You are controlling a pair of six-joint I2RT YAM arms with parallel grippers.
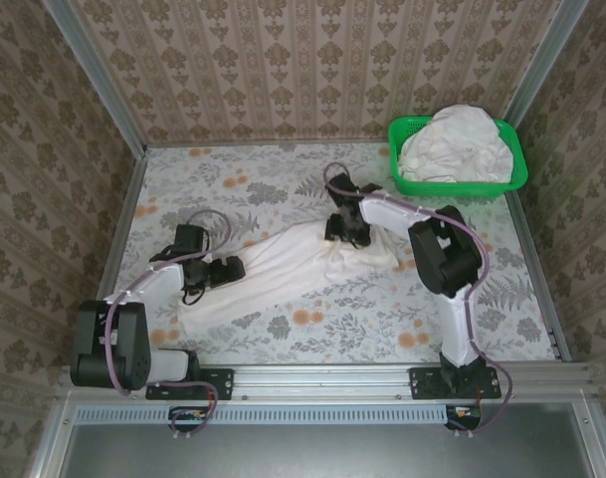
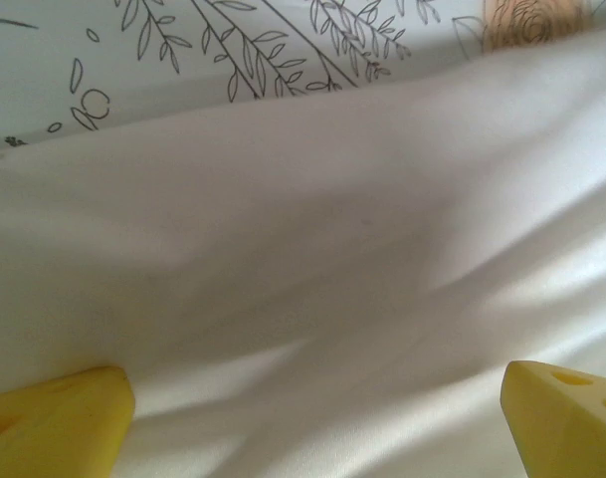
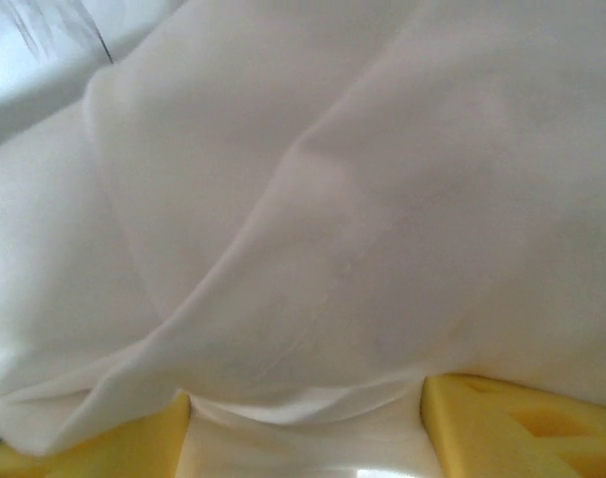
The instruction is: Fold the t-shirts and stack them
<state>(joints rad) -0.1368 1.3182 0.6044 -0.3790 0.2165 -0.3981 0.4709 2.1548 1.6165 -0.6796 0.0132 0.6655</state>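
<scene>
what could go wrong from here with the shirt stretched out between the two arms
1. The left gripper stands open over the left end of the t-shirt, so nothing pins that end; a pull from the right could drag the whole shirt.
2. The cloth is bunched in thick folds at the right gripper, so folding from here may lock in wrinkles.

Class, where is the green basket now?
In the top view, the green basket sits in the far right corner of the table, beyond the right arm, apart from the spread t-shirt.
</scene>
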